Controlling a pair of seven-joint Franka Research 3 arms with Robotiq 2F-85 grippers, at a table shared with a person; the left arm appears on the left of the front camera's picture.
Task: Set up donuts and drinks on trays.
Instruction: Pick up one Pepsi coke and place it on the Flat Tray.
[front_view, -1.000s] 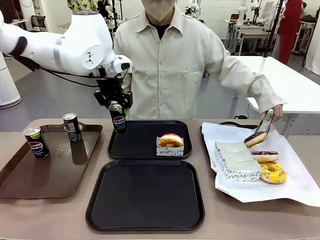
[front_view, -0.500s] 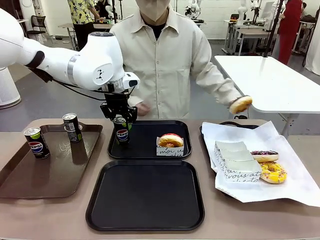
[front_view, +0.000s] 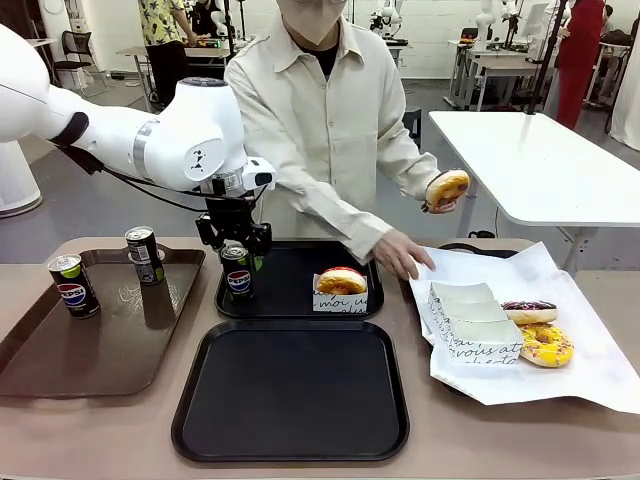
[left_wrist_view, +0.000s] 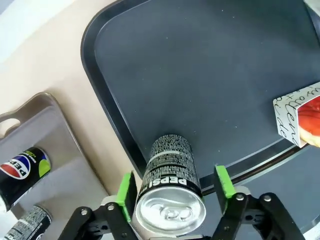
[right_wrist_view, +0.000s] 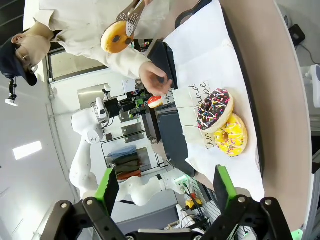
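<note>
The left arm (front_view: 190, 135) comes in from the left and bends down over the far tray (front_view: 290, 280), with the left hand (front_view: 238, 245) pointing straight down. Its jaws stand on both sides of a can (front_view: 237, 275). In the wrist view a small gap shows between the pads and the can, so this hand is open and does not grip. The right hand (right_wrist_view: 165, 175) is also open, wide, with nothing between its fingers.

Two black trays lie on the bench (front_view: 60, 430), the near tray (front_view: 290, 390) in front of the far one. The can stands upright on the far tray, close to its left rim. It is black, with a round red-white-blue logo and a silver top. At the right of the same tray lies a pink donut (front_view: 341, 280) in a white sleeve with script letters. Two more cans (front_view: 73, 285) stand on the brown tray (front_view: 110, 350). On the white paper (front_view: 590, 370) lie a chocolate donut (front_view: 529, 311) and a yellow donut (front_view: 546, 344). The person holds another donut (front_view: 447, 187) in tongs (right_wrist_view: 131, 17).
</note>
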